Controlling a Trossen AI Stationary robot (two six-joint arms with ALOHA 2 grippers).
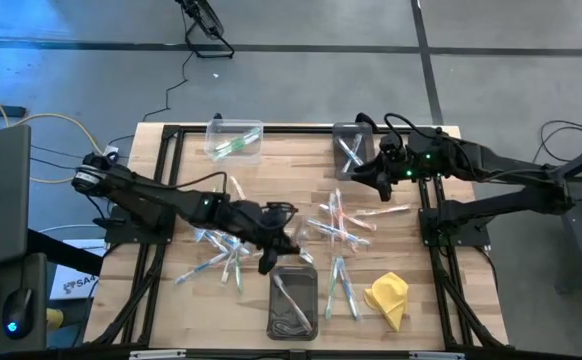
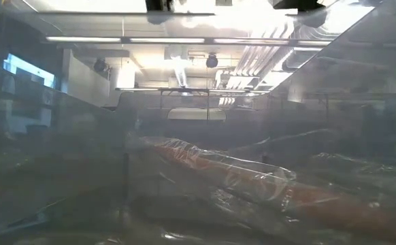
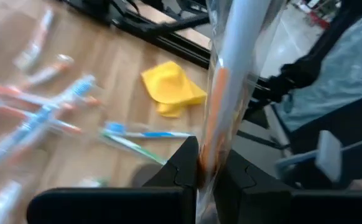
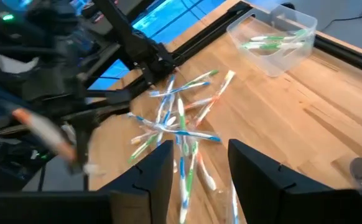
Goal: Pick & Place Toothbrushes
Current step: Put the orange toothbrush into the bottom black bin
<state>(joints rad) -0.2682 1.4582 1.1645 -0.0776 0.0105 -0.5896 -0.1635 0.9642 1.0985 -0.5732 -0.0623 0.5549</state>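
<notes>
Tool on the left arm (image 3: 207, 171) is pinched tight on a wrapped toothbrush with an orange accent (image 3: 221, 106), which stands up between its two dark fingers in the left wrist view; from above, this left tool (image 1: 271, 255) sits over the middle of the wooden counter (image 1: 441, 270), just beside the dark bin (image 1: 293, 302) at the near edge. That bin holds a single pale toothbrush. The right tool (image 4: 196, 165) has its fingers spread with a gap between them and nothing held, and from above it (image 1: 363, 176) hovers at the far side of the counter, just beside a small clear bin (image 1: 351, 142) with a couple of toothbrushes inside. Another clear bin (image 1: 235, 139) at the far left holds green-accented toothbrushes. Loose toothbrushes (image 1: 341, 222) lie scattered across the counter in two loose clusters, one right of centre and one (image 1: 214, 258) under the left arm, with green, blue and orange-red accents mixed together and several crossing one another. A crumpled yellow cloth (image 1: 388, 297) rests near the front right corner, close to a few toothbrushes (image 1: 339, 287) lying side by side between it and the dark bin. The low view is fogged by clear wrapping and shows little of the counter.
</notes>
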